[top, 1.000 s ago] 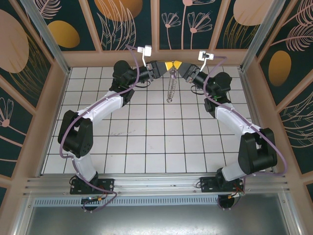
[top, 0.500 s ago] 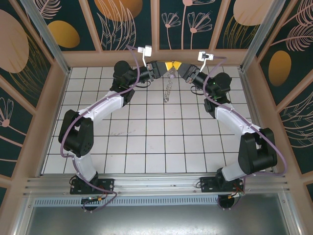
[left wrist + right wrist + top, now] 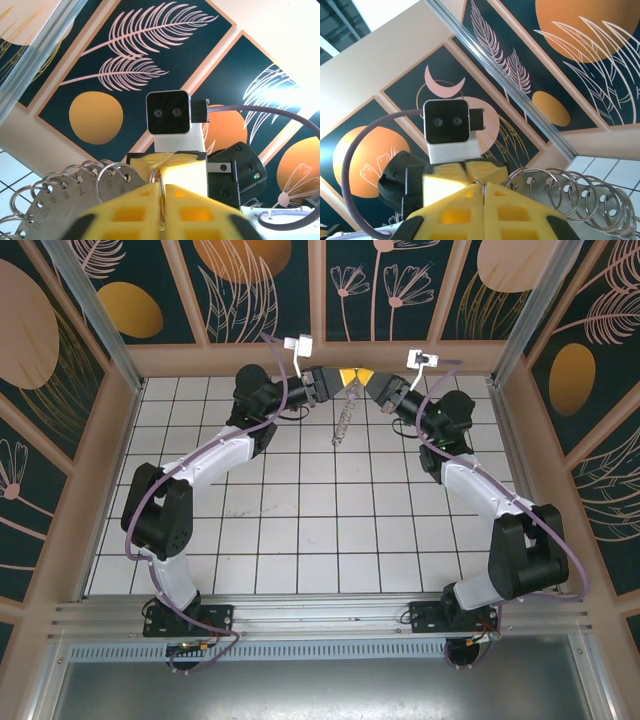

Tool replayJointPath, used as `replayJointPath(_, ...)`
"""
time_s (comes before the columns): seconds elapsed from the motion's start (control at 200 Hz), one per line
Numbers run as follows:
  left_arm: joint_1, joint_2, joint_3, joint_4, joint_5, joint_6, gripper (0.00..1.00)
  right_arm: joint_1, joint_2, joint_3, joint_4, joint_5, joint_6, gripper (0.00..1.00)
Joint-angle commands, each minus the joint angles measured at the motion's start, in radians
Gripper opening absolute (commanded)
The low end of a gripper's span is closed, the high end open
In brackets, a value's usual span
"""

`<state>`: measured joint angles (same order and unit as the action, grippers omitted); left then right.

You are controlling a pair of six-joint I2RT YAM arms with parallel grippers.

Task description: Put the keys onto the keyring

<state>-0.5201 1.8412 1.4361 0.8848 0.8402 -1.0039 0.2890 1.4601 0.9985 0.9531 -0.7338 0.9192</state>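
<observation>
The keyring (image 3: pixel 343 418) hangs edge-on above the far middle of the tiled floor, fringed with small rings through the holes of a numbered metal plate (image 3: pixel 65 200). My left gripper (image 3: pixel 340 375) and right gripper (image 3: pixel 362 376) meet tip to tip at its top. In the left wrist view the yellow fingers (image 3: pixel 130 210) are pressed on the thin ring wire (image 3: pixel 160 176), with the right gripper's fingers (image 3: pixel 185 170) facing them. In the right wrist view my right gripper (image 3: pixel 483 186) is shut on the same wire, and the fringe of rings (image 3: pixel 580 200) trails to the right. The keys are out of view.
The back wall panel (image 3: pixel 320 300) stands close behind both grippers. Wooden side rails (image 3: pixel 95 470) and an aluminium post (image 3: pixel 90 310) frame the white tiled floor (image 3: pixel 300 530). Both arm bases (image 3: pixel 190 615) sit at the near edge.
The lower end of the hanging keyring has swung a little to the left. Both grippers stay together at the same spot by the back wall.
</observation>
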Motion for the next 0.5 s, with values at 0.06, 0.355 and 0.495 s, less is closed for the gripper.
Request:
replayJointPath(0.06,0.008,-0.049,0.059,-0.147,-0.009,0.164,0.42,-0.067,-0.023,0.085,-0.105,-0.145,-0.119,0.0)
replayJointPath(0.355,0.058,-0.054,0.158,-0.436,0.083,0.362,0.54,-0.122,0.061,0.327,-0.525,-0.431,-0.442,0.0)
replayJointPath(0.495,0.058,-0.017,0.219,-0.495,0.155,0.388,0.52,-0.128,0.113,0.388,-0.616,-0.492,-0.504,0.0)
